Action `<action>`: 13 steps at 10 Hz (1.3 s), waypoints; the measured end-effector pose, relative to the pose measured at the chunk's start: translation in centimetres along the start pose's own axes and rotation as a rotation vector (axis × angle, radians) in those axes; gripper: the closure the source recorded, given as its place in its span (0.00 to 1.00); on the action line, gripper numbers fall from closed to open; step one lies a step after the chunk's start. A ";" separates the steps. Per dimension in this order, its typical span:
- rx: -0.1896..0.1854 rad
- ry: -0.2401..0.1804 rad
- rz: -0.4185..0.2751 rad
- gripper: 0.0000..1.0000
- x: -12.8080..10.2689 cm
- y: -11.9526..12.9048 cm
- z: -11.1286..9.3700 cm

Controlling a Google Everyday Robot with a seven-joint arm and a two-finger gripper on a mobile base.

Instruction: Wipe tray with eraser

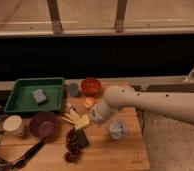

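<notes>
- My gripper (93, 118) hangs low over the middle of the wooden table (125, 155). Its jaws are spread wide and hold nothing. It sits at the end of the white arm (155, 105) that reaches in from the right of the view.
- Near it, toward the front edge of the table, lies the eraser (81, 138). It is a small near-black block, flat on the wood and well apart from the tray (21, 102) it is meant to wipe.
- A brown knobbly cluster (70, 146) sits just beside the eraser on the tray side; I cannot tell whether the two touch. The yellow wedge (82, 122) near the eraser is part of my gripper.
- By my judgement the eraser is light and firm rather than fragile. Its dull surface should not slip, so a moderate squeeze ought to do.
- The best hold looks to be from above, across its narrower sides and toward the end away from the cluster. That leaves the broad underside free for wiping.
- Farther out, an apple (89, 102) and a red bowl (90, 86) sit behind my wrist. A pale crumpled thing (117, 129) lies to the right and a purple bowl (43, 123) to the left.
- The green tray stands at the table's far left corner with a grey-blue block (39, 96) lying in it. In my view the wipe may have to work around that block.
</notes>
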 end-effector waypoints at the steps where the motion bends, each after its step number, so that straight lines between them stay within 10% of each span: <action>1: -0.001 0.003 -0.004 0.29 0.0 0.2 0.1; 4: 0.005 0.005 -0.008 0.29 -0.1 0.0 0.2; 10: -0.059 0.085 -0.008 0.29 -2.7 -1.6 7.4; 13: -0.014 0.094 0.013 0.29 -2.9 -2.3 8.9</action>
